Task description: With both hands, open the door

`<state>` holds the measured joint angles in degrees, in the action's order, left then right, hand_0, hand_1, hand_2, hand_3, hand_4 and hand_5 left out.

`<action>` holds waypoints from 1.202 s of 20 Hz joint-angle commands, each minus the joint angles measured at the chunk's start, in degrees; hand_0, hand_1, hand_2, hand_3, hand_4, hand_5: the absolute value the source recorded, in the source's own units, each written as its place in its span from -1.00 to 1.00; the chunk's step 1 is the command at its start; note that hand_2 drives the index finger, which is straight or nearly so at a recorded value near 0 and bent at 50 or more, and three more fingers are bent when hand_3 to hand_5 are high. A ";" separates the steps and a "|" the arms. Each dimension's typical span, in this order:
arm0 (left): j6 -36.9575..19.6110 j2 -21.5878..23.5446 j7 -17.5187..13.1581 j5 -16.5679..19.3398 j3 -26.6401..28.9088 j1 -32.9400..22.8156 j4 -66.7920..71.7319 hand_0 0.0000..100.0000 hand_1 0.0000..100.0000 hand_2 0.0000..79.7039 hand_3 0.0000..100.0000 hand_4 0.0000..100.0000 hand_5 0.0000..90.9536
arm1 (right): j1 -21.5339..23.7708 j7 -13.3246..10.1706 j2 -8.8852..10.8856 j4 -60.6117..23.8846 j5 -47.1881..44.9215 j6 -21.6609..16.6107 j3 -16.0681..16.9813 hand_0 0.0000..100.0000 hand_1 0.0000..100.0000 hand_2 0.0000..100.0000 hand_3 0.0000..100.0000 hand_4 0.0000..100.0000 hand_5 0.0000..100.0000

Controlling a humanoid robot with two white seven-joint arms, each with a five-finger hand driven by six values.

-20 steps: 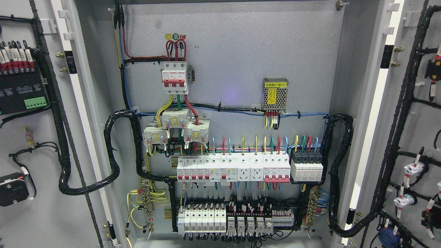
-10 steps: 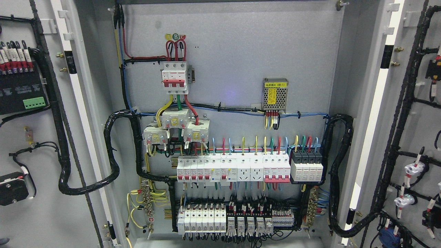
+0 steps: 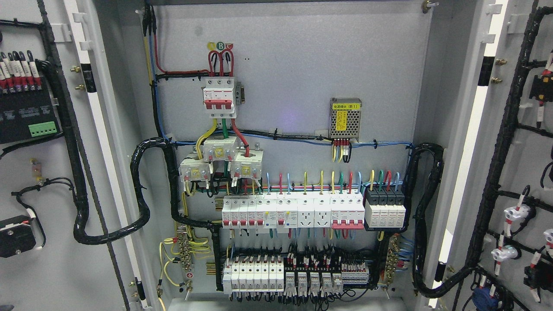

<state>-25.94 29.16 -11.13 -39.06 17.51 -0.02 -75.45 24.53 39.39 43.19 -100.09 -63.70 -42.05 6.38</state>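
The grey electrical cabinet stands with both doors swung wide. The left door (image 3: 52, 268) shows its inner face at the picture's left, carrying a black module and a thick black cable loom. The right door (image 3: 525, 155) shows its inner face at the right, with black wiring and white connectors. Between them the back panel (image 3: 293, 65) is fully exposed. Only a fingertip of my left hand shows in the head view, at the bottom left corner.
A red-and-white main breaker (image 3: 219, 97) sits high on the panel, a small power supply (image 3: 345, 119) to its right. Rows of breakers (image 3: 293, 211) and terminal blocks (image 3: 276, 274) fill the lower half. Black cable looms (image 3: 140, 194) hang along both door hinges.
The parts on the right door's inner face have shifted slightly, so that door has swung a little. The left door has barely moved. The panel is unchanged.
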 commanded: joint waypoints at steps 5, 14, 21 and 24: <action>0.02 0.02 -0.03 -0.32 -0.10 0.37 -0.74 -1.00 -1.00 -1.00 -1.00 -0.94 -1.00 | 0.52 -0.19 -0.38 -5.47 3.22 -0.05 -10.94 -1.00 -1.00 -1.00 -1.00 -1.00 -1.00; -0.42 -0.86 0.06 -0.31 -1.51 -2.17 -8.56 -1.00 -1.00 -1.00 -1.00 -0.93 -1.00 | -0.18 -0.89 -4.33 -3.28 7.87 0.04 -21.40 -1.00 -1.00 -1.00 -1.00 -1.00 -1.00; -0.95 -1.56 0.23 -0.23 -4.75 -8.67 -16.82 -1.00 -1.00 -1.00 -1.00 -0.94 -1.00 | 0.08 -3.17 -8.47 -0.64 12.80 0.04 -26.59 -1.00 -1.00 -1.00 -1.00 -1.00 -1.00; -2.61 -2.53 0.23 0.30 -6.51 -11.57 -19.02 -1.00 -1.00 -1.00 -1.00 -0.94 -1.00 | 0.26 -3.17 -9.52 -0.55 13.86 0.04 -26.95 -1.00 -1.00 -1.00 -1.00 -1.00 -1.00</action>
<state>-27.57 28.16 -10.87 -39.15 14.94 -6.78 -85.55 24.57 36.35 38.15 -102.22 -52.71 -42.09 -13.21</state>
